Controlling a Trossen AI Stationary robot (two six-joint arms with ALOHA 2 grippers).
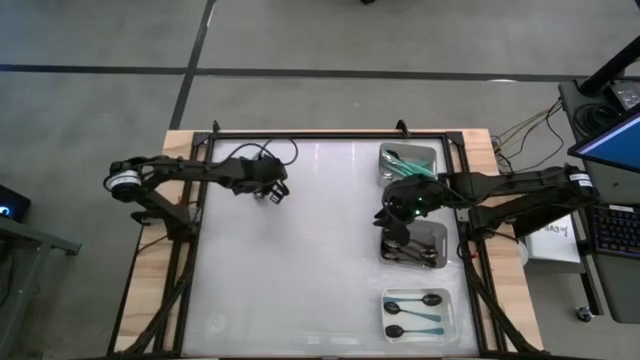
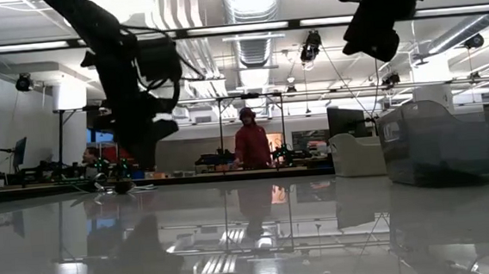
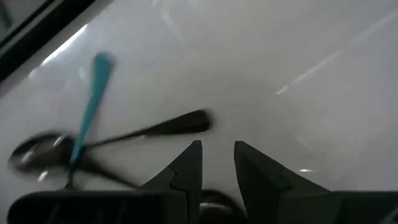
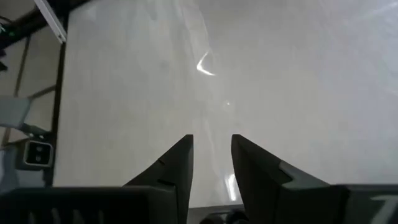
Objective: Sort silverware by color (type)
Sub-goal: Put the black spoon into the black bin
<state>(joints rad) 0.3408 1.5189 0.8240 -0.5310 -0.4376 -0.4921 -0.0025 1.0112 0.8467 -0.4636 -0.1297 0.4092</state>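
- The table (image 1: 300,250) is a glossy white sheet in a dark frame.
- Three shallow rectangular trays line its right side: the far tray (image 1: 436,152) holds teal-handled spoons (image 1: 403,162), the middle tray (image 1: 438,232) dark spoons (image 1: 415,255), the near tray (image 1: 452,322) three black-bowled, teal-handled spoons (image 1: 417,300) lying crosswise.
- The right hand (image 4: 211,155) hovers over the middle tray's left edge, fingers narrowly apart and empty.
- The left hand (image 3: 217,163) is at the far left, fingers narrowly apart and empty; just ahead lie a teal-handled spoon (image 3: 90,102) crossed over a black spoon (image 3: 168,126).
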